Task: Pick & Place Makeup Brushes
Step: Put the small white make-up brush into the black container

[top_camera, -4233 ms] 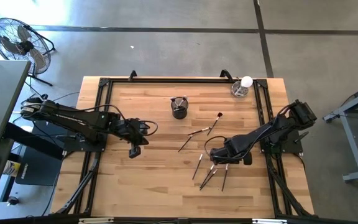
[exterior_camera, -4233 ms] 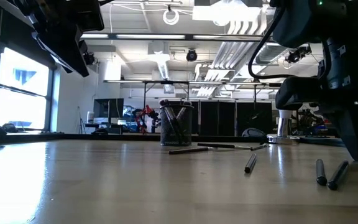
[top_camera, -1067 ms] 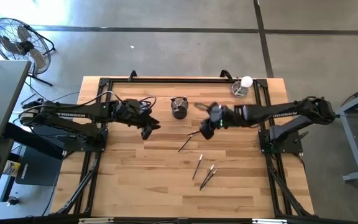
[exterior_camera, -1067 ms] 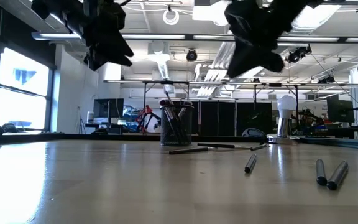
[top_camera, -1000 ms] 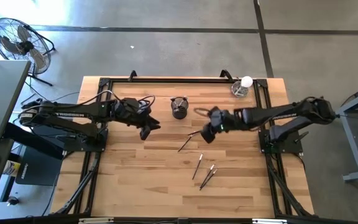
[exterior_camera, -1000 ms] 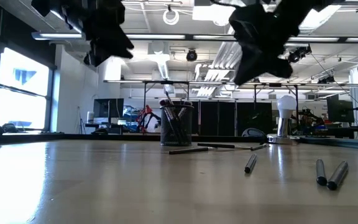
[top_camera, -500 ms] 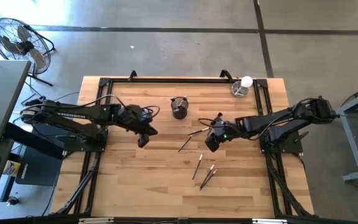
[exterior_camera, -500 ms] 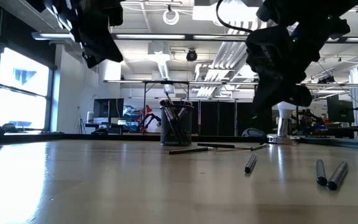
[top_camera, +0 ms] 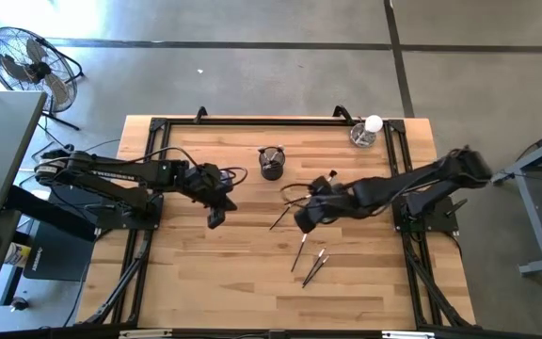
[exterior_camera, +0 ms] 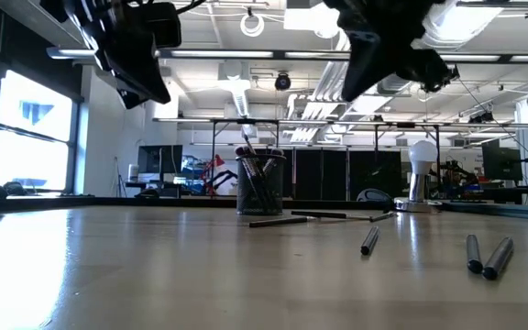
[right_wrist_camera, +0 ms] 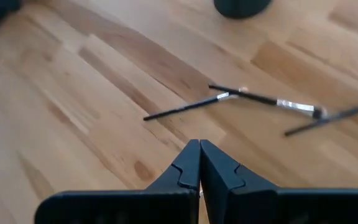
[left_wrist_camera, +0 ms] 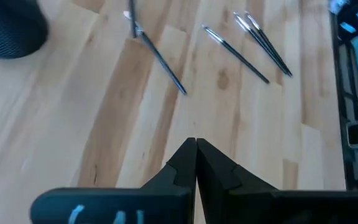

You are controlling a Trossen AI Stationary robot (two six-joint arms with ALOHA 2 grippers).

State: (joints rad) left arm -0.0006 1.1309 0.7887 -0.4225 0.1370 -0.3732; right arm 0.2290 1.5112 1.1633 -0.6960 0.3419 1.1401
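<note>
Several makeup brushes lie loose on the wooden table: two crossed between my grippers, three more (top_camera: 298, 252) (top_camera: 314, 267) nearer the front edge. Others stand in the black cup (top_camera: 271, 162). My left gripper (top_camera: 216, 219) hangs shut above bare wood to the left of the loose brushes (left_wrist_camera: 160, 59). My right gripper (top_camera: 301, 221) is also shut and hovers above the table. In its wrist view, crossed brushes (right_wrist_camera: 191, 107) (right_wrist_camera: 272, 99) lie just beyond its fingertips (right_wrist_camera: 199, 149). Neither gripper holds anything.
A clear glass with a white ball (top_camera: 365, 132) stands at the far right corner. A black frame rail (top_camera: 158, 132) runs around the table. In the low view both grippers (exterior_camera: 140, 64) (exterior_camera: 383, 46) hang well above the tabletop.
My right gripper has swung closer to the cup, toward the table's far edge and left, and now hangs over the loose brushes. My left gripper has drifted a little toward the far edge and its fingers have shut. One brush near the front edge is gone from the table.
</note>
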